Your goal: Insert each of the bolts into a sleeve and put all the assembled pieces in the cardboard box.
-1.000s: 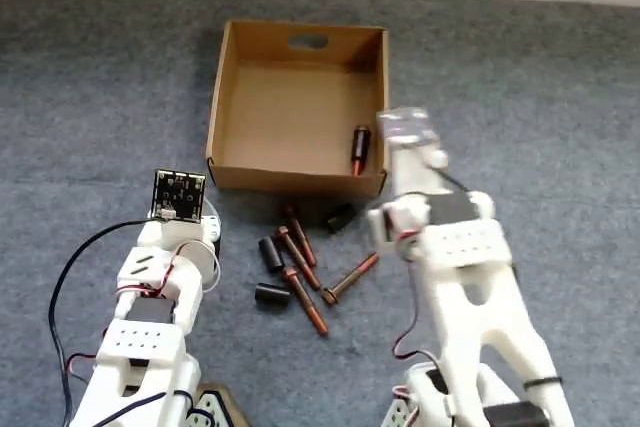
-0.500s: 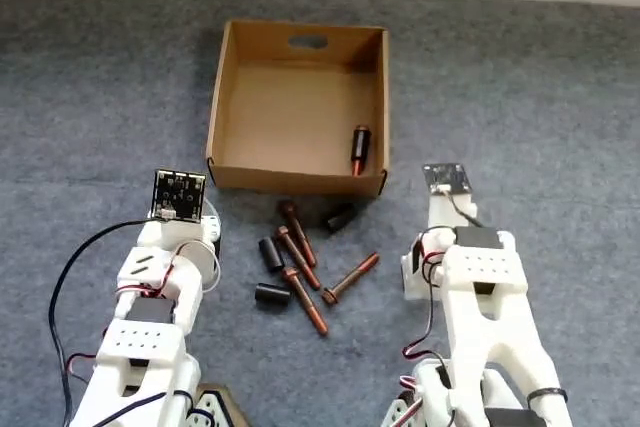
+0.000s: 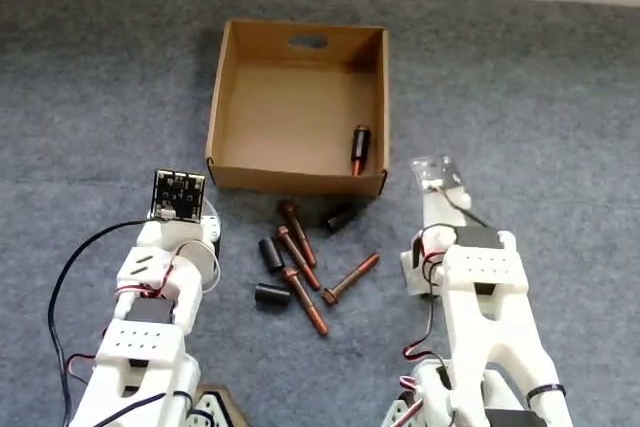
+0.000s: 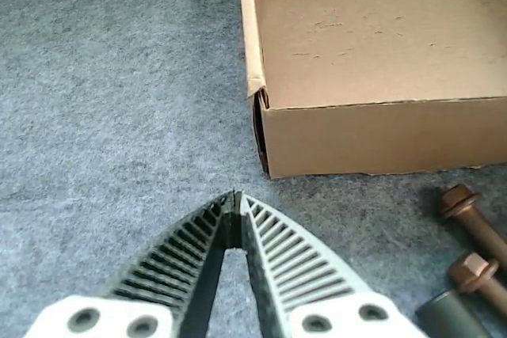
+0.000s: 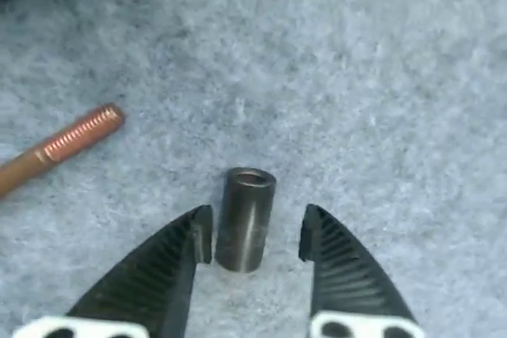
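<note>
One sleeve [image 5: 244, 218] lies on the counter [image 5: 396, 77] between the spread fingers of the right hand [image 5: 255, 233], off the cardboard box's [image 3: 295, 179] front right corner; from above, the arm hides it. An assembled piece [image 3: 359, 150] lies inside, by the right wall. Four bolts [image 3: 305, 302] and three sleeves [image 3: 272, 295] lie before the front wall. The left hand [image 4: 235, 198], pinched closed, sits off the front left corner, where counter runs wide.

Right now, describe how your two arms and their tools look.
The left arm and right arm are white, blocky plastic with screw holes. A black cable loops beside the left arm; red and black wires run on the right arm. A dark circuit board sits at the left wrist. The left tool and right tool each have two ribbed, tapering fingers on white mounts.
</note>
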